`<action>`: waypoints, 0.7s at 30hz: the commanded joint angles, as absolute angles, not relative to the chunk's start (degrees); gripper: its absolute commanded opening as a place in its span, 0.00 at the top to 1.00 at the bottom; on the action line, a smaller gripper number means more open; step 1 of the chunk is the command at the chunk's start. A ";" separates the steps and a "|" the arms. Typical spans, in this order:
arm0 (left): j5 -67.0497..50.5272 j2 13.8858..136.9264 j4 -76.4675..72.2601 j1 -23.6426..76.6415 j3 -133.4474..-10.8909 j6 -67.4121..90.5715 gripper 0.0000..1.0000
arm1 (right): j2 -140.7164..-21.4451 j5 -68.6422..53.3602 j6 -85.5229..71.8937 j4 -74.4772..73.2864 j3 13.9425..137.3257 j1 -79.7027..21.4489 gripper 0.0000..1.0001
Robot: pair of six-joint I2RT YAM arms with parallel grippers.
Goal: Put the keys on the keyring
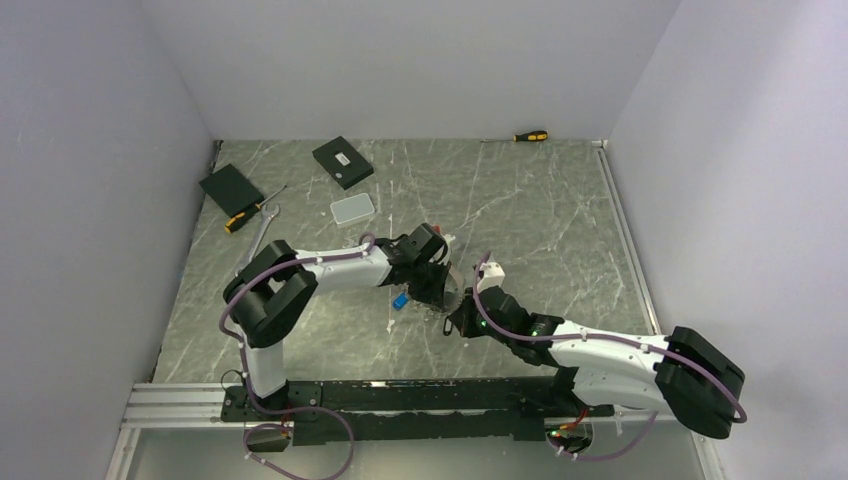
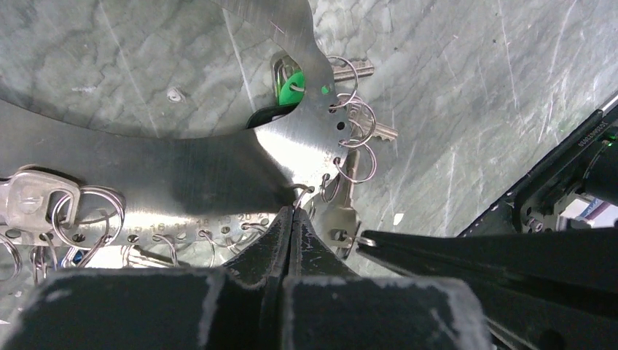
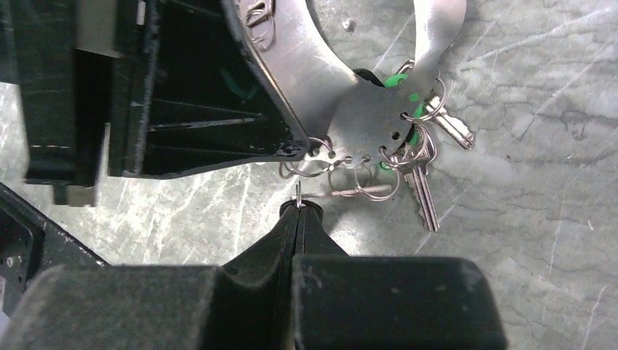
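Keyring [image 2: 182,171] hole numbers show only in left wrist view.

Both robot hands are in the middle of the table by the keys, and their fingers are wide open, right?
Not quite: the fingers are pinched shut, not wide open. The left wrist view shows the left gripper closed on the edge of the keyring. The right wrist view shows the right gripper closed on a small ring. Both are in the middle of the table by the keys.

Pale grey walls [image 1: 420,60] enclose a green marbled table [image 1: 530,210] — evenly lit.
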State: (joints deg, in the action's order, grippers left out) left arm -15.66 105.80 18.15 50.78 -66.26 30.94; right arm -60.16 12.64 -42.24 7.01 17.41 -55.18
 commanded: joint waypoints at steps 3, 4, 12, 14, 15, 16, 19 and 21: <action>-17.25 101.89 16.51 50.82 -65.37 30.64 1.00 | -59.82 11.10 -41.37 8.22 16.10 -53.86 1.00; -17.20 101.84 16.52 50.85 -65.32 30.55 1.00 | -59.52 10.82 -41.04 8.15 15.70 -53.61 1.00; -17.95 101.63 15.33 50.81 -65.39 30.34 1.00 | -62.48 6.07 -38.53 11.02 15.13 -51.36 1.00; -17.96 101.52 15.45 50.79 -65.35 30.16 1.00 | -63.23 5.84 -38.33 12.06 14.92 -51.10 1.00; -17.95 101.44 15.55 50.80 -65.39 30.09 1.00 | -63.31 5.54 -38.01 12.65 14.69 -50.93 1.00; -17.88 101.43 15.63 50.80 -65.35 30.02 1.00 | -63.22 5.34 -37.52 13.11 14.51 -50.75 1.00; -17.86 101.56 15.51 50.83 -65.06 29.96 1.00 | -61.97 5.27 -35.86 13.47 14.41 -50.26 1.00; -17.93 101.64 15.33 50.88 -64.88 29.97 1.00 | -60.90 5.29 -34.95 13.17 14.36 -49.79 1.00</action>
State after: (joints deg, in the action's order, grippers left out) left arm -16.69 104.29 17.02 50.78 -65.45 30.65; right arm -62.81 5.98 -37.74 10.44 14.72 -50.63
